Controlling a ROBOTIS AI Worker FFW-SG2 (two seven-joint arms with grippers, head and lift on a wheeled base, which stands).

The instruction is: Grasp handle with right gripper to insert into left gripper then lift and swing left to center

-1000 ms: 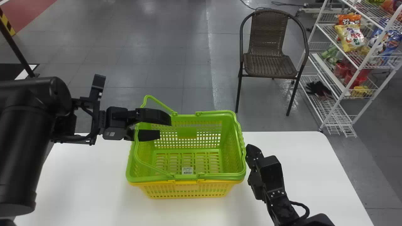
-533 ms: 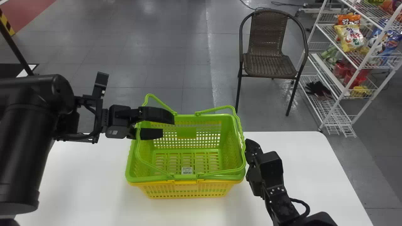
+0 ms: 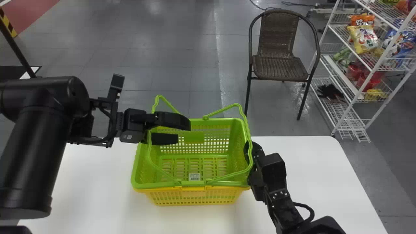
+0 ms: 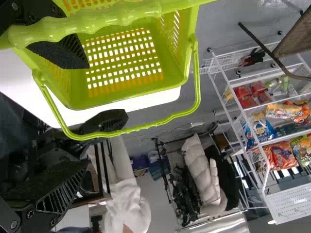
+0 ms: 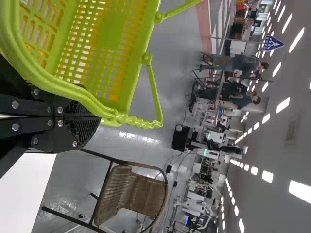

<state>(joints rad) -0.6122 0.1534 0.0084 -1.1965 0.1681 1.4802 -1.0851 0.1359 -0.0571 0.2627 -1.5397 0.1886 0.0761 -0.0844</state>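
In the head view the green basket [image 3: 195,183] has its right handle [image 3: 247,133] raised, lying across my right gripper [image 3: 249,148] at the basket's right side. My left gripper [image 3: 184,132] is open over the basket's left part, beside the left handle [image 3: 149,146]. In the left wrist view, my left gripper [image 4: 80,119] has its fingers wide apart; the left handle [image 4: 87,28] crosses one finger, and the right handle [image 4: 198,73] arcs beyond. The right wrist view has my right gripper [image 5: 99,119] shut, with the right handle [image 5: 138,121] against its tips.
Under the green basket is a yellow basket [image 3: 195,199], on a white table [image 3: 312,169]. A brown chair [image 3: 276,66] stands on the floor behind the table's right part. Farther right is a white wire shelf [image 3: 344,118] with snack bags.
The right handle has lifted off the rim to a raised slant as my right gripper moved slightly left and up. My left gripper has shifted right, and the left handle has tilted a little toward the middle.
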